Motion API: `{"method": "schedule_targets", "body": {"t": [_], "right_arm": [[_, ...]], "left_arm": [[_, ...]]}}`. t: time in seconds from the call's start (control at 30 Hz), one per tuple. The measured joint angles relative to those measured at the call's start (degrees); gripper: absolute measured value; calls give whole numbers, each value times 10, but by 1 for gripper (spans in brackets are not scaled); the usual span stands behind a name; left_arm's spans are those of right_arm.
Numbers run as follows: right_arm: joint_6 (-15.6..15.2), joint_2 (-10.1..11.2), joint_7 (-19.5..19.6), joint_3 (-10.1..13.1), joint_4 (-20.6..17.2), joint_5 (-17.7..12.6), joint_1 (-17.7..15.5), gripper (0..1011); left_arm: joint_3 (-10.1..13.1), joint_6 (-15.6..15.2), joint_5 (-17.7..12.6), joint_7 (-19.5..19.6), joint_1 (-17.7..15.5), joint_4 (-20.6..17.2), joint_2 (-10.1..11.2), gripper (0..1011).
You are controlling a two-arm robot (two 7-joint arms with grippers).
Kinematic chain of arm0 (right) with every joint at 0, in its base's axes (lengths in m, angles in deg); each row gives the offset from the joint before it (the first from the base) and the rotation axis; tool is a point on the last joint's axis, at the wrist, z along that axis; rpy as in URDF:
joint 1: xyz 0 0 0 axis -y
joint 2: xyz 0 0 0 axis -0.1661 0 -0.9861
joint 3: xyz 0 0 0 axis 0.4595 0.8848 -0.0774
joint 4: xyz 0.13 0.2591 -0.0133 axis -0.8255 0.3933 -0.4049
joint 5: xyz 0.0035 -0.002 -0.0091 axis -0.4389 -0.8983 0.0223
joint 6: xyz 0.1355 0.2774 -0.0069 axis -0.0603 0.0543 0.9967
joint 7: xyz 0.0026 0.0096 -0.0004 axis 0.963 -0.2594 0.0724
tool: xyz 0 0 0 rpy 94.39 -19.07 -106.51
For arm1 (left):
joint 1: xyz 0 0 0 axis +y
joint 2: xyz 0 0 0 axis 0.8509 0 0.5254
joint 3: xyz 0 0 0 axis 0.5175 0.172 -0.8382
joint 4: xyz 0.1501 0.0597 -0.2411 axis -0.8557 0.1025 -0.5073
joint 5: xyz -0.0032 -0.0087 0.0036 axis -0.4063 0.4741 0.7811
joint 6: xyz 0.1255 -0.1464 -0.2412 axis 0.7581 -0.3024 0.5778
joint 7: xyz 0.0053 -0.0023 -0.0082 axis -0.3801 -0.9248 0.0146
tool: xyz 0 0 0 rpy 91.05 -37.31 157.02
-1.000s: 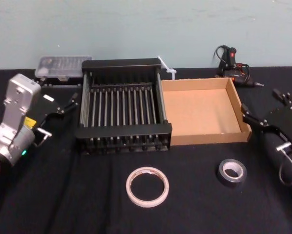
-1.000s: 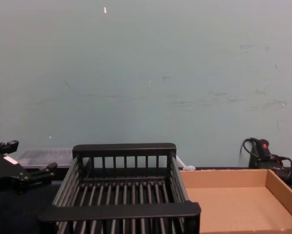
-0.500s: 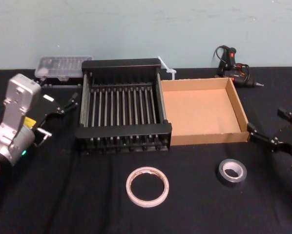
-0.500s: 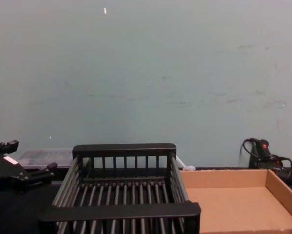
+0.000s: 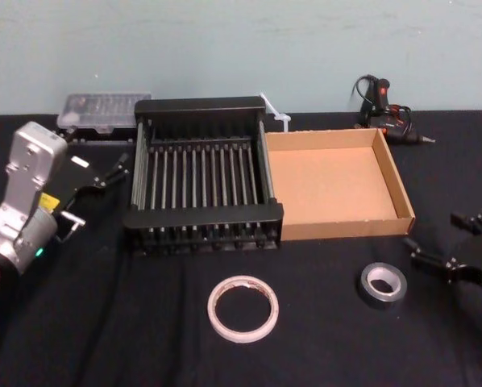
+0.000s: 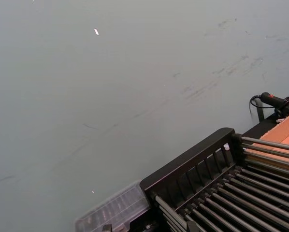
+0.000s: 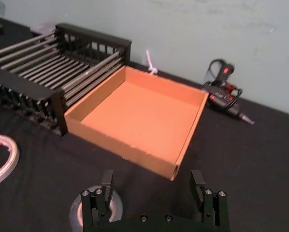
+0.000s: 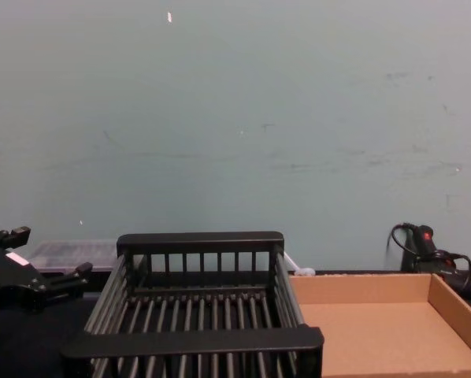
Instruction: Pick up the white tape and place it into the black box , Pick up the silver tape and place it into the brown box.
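Note:
The white tape (image 5: 243,308) lies flat on the black cloth in front of the black box (image 5: 202,214). To its right, the silver tape (image 5: 382,285) rests in front of the brown box (image 5: 346,228). Both boxes hold nothing. My right gripper (image 5: 430,230) hovers open just right of the silver tape, beside the brown box's near right corner. In the right wrist view its fingers (image 7: 106,186) stand apart, one partly covering the silver tape (image 7: 78,215), with the white tape (image 7: 3,153) off to one side. My left gripper (image 5: 116,168) is parked open, left of the black box.
A clear plastic case (image 5: 104,111) sits behind the black box at the back left. A black glue gun (image 5: 382,109) with its cord lies at the back right. A pale wall closes off the table's far edge.
My right gripper has moved from beside the brown box's right wall toward the near edge, ending just right of the silver tape. The left arm and both tapes have stayed still.

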State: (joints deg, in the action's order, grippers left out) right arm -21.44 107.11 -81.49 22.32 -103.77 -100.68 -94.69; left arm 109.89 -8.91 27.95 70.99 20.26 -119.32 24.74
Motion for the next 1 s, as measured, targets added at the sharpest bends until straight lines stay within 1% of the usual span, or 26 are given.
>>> {"method": "schedule_targets", "body": {"t": [0.13, 0.43, 0.63, 1.0], "right_arm": [[-16, -6, -12, -7, 6, 3, 5, 1002], [-41, -20, -33, -12, 15, 2, 8, 1002], [-49, -29, -39, -14, 24, 8, 10, 1002], [-58, -49, -49, -20, 47, 30, 20, 1002]], "left_arm": [[0, 0, 0, 0, 0, 0, 0, 1001], [0, 0, 0, 0, 0, 0, 0, 1001], [0, 0, 0, 0, 0, 0, 0, 1001], [0, 0, 0, 0, 0, 0, 0, 1001]]}}
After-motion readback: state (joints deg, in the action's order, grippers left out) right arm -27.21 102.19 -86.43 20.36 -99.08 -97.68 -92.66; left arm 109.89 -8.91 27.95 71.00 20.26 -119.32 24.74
